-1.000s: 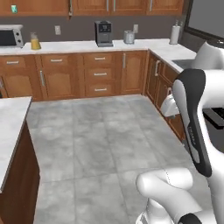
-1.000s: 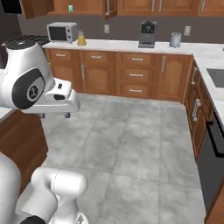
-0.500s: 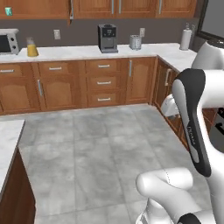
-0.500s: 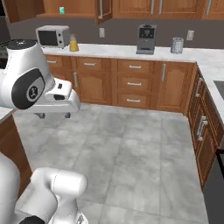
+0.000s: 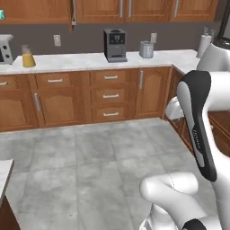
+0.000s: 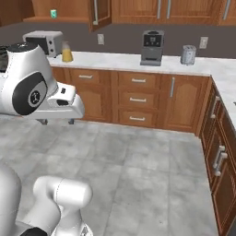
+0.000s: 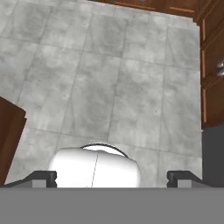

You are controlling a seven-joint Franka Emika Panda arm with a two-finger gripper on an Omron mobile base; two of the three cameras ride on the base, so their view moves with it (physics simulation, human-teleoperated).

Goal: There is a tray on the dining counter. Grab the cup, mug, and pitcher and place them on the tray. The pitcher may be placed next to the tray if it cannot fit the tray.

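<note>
Pitcher [image 5: 28, 57] on far counter [image 5: 90, 62], well apart from wide-open pincer [image 7: 112, 176]

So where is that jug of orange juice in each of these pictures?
Left base view: the pitcher stands far left on the back counter, beside the microwave.
Right base view: the pitcher is upper left, right of the microwave.
Hand view: floor tiles, no pitcher.
Shared landmark: the black coffee machine.

Even, soft light all round, no clear source, and barely a shadow on the grey floor tiles [image 5: 90, 170]. Rendered edges look slightly soft; no glare.
</note>
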